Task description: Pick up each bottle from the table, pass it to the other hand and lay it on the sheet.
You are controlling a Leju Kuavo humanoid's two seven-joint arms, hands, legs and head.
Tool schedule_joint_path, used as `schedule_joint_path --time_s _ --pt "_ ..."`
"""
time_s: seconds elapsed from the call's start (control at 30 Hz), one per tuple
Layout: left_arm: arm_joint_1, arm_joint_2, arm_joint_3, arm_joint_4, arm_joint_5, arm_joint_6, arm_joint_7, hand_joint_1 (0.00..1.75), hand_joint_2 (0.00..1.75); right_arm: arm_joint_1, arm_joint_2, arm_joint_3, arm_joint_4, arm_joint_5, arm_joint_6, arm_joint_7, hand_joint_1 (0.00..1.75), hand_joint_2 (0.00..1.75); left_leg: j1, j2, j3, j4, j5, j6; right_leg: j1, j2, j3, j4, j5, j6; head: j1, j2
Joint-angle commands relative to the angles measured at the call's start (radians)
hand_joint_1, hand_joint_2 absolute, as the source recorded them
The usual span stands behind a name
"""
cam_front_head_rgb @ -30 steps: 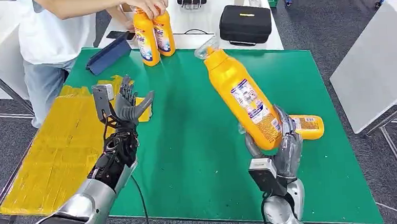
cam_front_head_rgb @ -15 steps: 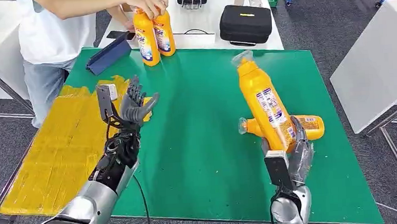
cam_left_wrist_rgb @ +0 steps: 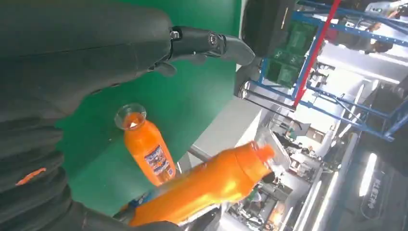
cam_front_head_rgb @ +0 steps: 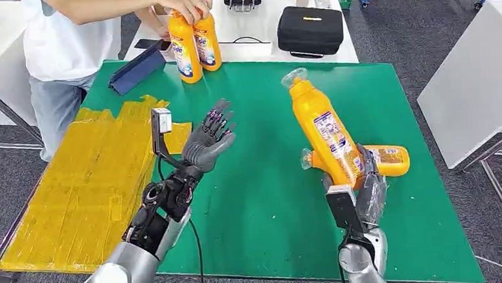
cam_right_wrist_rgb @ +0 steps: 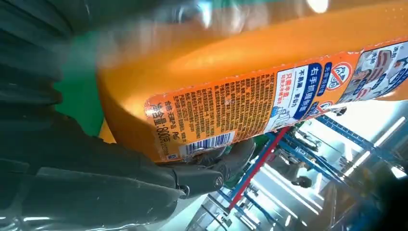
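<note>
My right hand (cam_front_head_rgb: 362, 191) grips the base of a tall orange bottle (cam_front_head_rgb: 326, 134) and holds it above the green mat (cam_front_head_rgb: 258, 199), its clear cap leaning up and to the left. Up close, the same bottle (cam_right_wrist_rgb: 250, 86) shows its label, pressed against my right fingers (cam_right_wrist_rgb: 120, 187). A second orange bottle (cam_front_head_rgb: 387, 159) lies on its side on the mat just behind that hand. My left hand (cam_front_head_rgb: 210, 141) is raised over the mat's middle, fingers spread, holding nothing, a short way left of the held bottle. The yellow sheet (cam_front_head_rgb: 75, 183) covers the mat's left part.
A person at the far left edge holds two upright orange bottles (cam_front_head_rgb: 185, 46) by their tops. A blue folder (cam_front_head_rgb: 137, 69) lies beside them. A black case (cam_front_head_rgb: 309, 29) sits on the white table behind. Another white table (cam_front_head_rgb: 478, 78) stands at the right.
My left hand has moved right from the sheet's edge toward the mat's middle, fingers spreading. The held bottle still leans up and to the left.
</note>
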Motion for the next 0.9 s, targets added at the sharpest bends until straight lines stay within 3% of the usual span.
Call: schedule_joint_path --time_s 0.03,0.27,0.4,0.63,0.87,0.9 --pt "-0.004 0.02 -0.067 -0.017 0.013 -0.023 0.021 0.0 1.75 -0.052 -0.002 0.017 0.095 -0.007 0.004 -0.012 1.75 1.75 0.001 0.003 0.003 0.0 -0.002 -0.002 0.001 0.002 0.003 -0.001 -0.001 -0.002 0.0 0.0" --pt "0.018 0.022 -0.146 -0.036 -0.008 -0.024 0.045 0.0 1.75 -0.043 -0.007 0.036 0.087 -0.007 -0.002 -0.018 1.75 1.75 0.001 0.002 0.004 0.0 -0.002 -0.003 0.001 0.001 0.004 -0.001 -0.001 -0.002 0.0 0.0" --pt "-0.012 0.012 -0.193 0.003 -0.109 0.065 0.004 0.0 1.75 -0.085 0.016 0.099 0.121 0.001 0.02 -0.04 1.75 1.75 0.001 0.003 0.002 0.001 -0.002 -0.002 0.002 0.002 0.002 -0.001 0.0 -0.002 0.0 0.0" --pt "-0.051 -0.008 -0.199 0.075 -0.136 0.093 -0.022 0.0 1.75 -0.181 0.034 0.208 0.199 0.007 0.031 -0.043 1.75 1.75 0.002 0.005 0.004 0.001 -0.003 -0.004 0.002 0.004 0.003 0.0 -0.001 -0.003 0.0 0.0" --pt "-0.044 -0.016 -0.203 0.067 -0.137 0.077 -0.017 0.0 1.75 -0.163 0.051 0.281 0.132 0.048 0.061 -0.02 1.75 1.75 0.001 0.002 0.002 0.0 -0.001 -0.002 0.001 0.001 0.002 0.0 -0.001 -0.002 0.0 0.0" --pt "-0.045 -0.018 -0.204 0.068 -0.137 0.074 -0.016 0.0 1.75 -0.159 0.05 0.288 0.125 0.055 0.063 -0.013 1.75 1.75 0.002 0.005 0.008 0.001 -0.005 -0.006 0.002 0.003 0.008 -0.001 -0.004 -0.004 0.0 0.0"
